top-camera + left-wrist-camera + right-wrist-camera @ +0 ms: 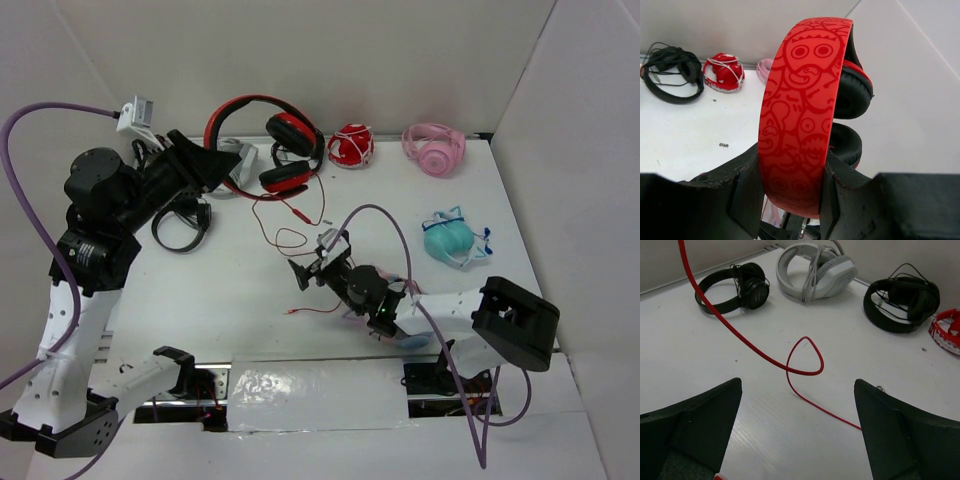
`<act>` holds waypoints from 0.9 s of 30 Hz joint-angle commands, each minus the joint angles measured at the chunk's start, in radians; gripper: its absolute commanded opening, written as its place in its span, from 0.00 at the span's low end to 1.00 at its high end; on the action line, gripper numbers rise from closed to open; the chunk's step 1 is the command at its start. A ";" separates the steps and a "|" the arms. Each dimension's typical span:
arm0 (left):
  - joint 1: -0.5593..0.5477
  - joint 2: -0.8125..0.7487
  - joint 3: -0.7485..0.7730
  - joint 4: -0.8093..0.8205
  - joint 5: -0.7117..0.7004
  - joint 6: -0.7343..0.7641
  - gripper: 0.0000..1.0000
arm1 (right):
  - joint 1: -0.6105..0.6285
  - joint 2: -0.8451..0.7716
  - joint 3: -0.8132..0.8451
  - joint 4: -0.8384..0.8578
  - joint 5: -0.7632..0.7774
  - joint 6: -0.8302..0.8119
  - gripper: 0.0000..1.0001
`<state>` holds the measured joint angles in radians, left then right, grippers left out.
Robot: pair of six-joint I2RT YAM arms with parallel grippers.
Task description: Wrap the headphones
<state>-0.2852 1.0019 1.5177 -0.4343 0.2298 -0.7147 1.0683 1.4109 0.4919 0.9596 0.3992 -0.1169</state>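
The red headphones (268,140) hang in the air above the table, black ear pads to the right. My left gripper (212,162) is shut on their patterned red headband (800,115), which fills the space between my jaws in the left wrist view (792,195). The thin red cable (283,226) runs from the ear cups forward across the table and curls into a loop (805,357). My right gripper (305,268) is open and empty well above the table, with the cable loop ahead of its jaws (797,430).
Black headphones (180,225) lie under the left arm, and white headphones (240,160) beside the left gripper. A small red bundle with white cord (350,145), pink headphones (433,148) and teal headphones (450,240) sit at the back and right. White walls enclose the table.
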 commanded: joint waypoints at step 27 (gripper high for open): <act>0.004 -0.033 -0.014 0.085 -0.041 -0.123 0.00 | -0.303 0.166 -0.053 0.056 -0.484 0.509 0.00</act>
<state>-0.2848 0.9695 1.4677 -0.4530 0.2436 -0.7834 0.8158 1.5970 0.4793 0.9554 -0.0143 0.2222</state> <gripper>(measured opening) 0.506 0.022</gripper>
